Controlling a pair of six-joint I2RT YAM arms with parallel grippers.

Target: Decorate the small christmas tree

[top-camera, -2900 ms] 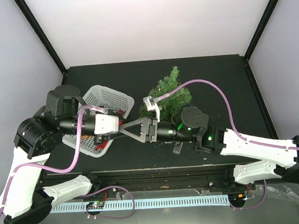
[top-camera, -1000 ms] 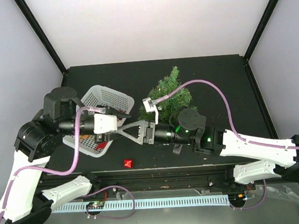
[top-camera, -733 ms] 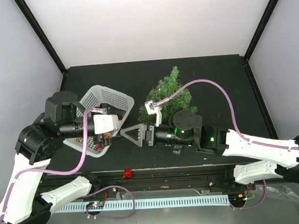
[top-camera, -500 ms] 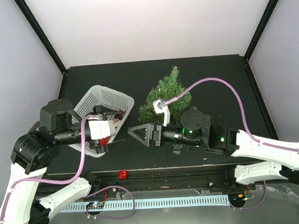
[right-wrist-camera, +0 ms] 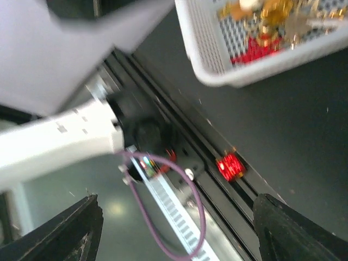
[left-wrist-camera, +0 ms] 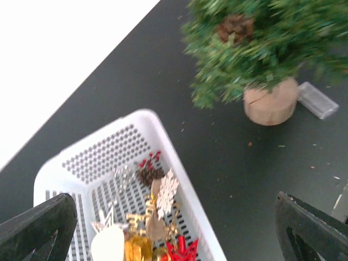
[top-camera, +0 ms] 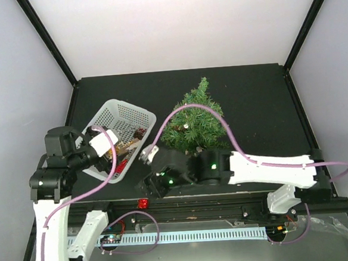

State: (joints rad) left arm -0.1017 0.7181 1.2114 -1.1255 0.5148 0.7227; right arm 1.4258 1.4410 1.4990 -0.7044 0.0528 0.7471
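My small christmas tree stands upright on the black table, near its middle, resting on a round, light wooden base. Bristly green branches spread wide over the base, and my left wrist view shows a brown pine cone among them

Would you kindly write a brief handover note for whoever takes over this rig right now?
Left claw open and empty, above the white basket of ornaments.
Right claw open and empty, over the front rail.
The small christmas tree stands upright beside the basket; only a pine cone shows on it.
A red ornament lies on the front rail.
Left to do: hang the ornaments.
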